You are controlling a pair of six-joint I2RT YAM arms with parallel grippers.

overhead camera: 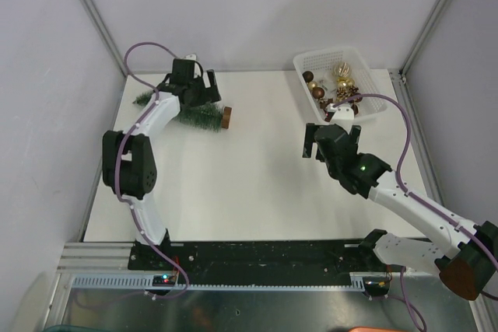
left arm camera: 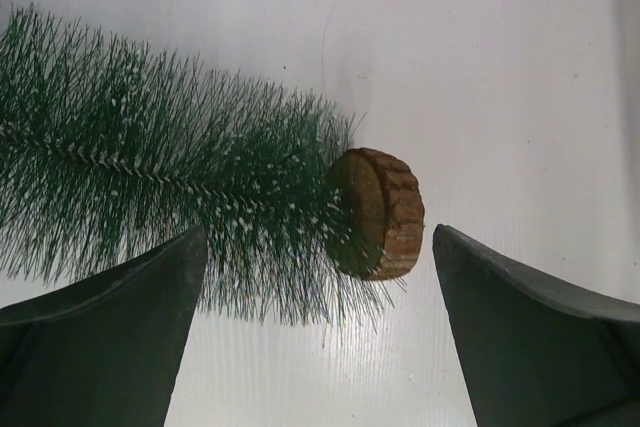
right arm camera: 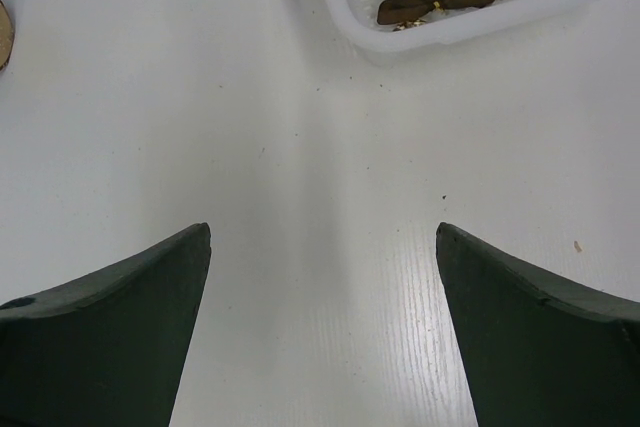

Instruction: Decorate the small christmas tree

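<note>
So, small christmas tree [left arm camera: 180, 187]: we see it lying flat
Left gripper [left arm camera: 319, 233]: fingers spread wide, near its wooden base [left arm camera: 385, 212]
Right gripper [right arm camera: 323, 235]: spread too, near the basket [right arm camera: 450, 35]

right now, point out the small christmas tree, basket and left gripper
small christmas tree [left arm camera: 150, 177], left wrist view, on its green bristles
basket [right arm camera: 470, 32], right wrist view, on its near wall
left gripper [left arm camera: 320, 232], left wrist view, midway between its fingertips

Bristly frosted small christmas tree [left arm camera: 150, 177], rough wooden base [left arm camera: 385, 212]; glossy white table [right arm camera: 300, 197]
</note>
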